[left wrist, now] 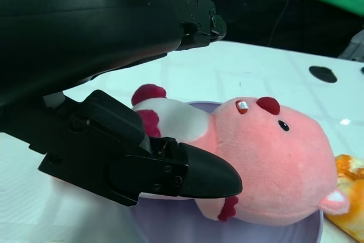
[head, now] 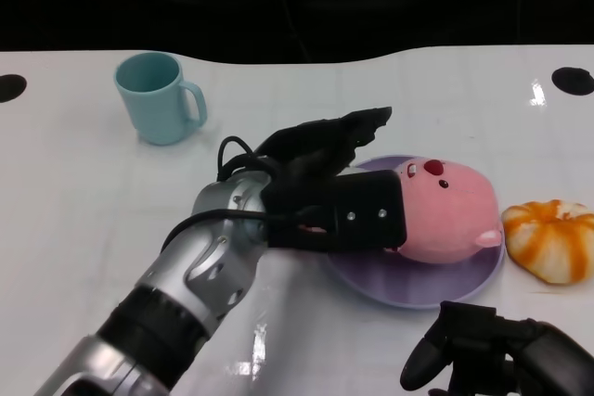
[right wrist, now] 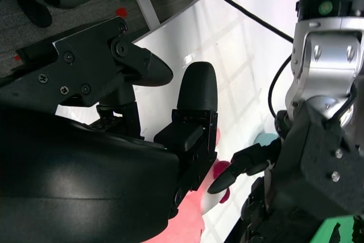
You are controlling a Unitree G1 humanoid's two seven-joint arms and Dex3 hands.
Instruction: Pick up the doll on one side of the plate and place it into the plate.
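Item: soft pink plush doll [head: 445,210] with red nose, white and red body, lying on its side in the round lilac plate [head: 418,292], head toward the robot's right, body toward the left hand; by its position the placing looks done or nearly so. Item: left hand [head: 325,187], black, on a silver forearm, reaching across the near-left rim of the plate; its fingers [left wrist: 193,172] lie above and below the doll's body, and whether they press the plush or have just parted from it cannot be told, since the left wrist view shows one finger at the doll's belly and another [left wrist: 196,21] held apart above it; the hand is probably set this way to lower the doll flat and leave by the same side. Item: right hand [head: 483,350], black, low at the near-right edge of the head view, just beside the plate rim, holding nothing; its fingers appear loosely curled and apart from one another, likely kept back so as not to crowd the plate. Item: orange-and-white striped plush pumpkin-like toy [head: 552,238], on the white tabletop [head: 83,201] just beside the plate's right rim, untouched. Item: pale teal ceramic mug [head: 158,97] with handle, upright, well apart at the far left. Risk noted: withdrawal of the left hand may drag the doll toward the rim
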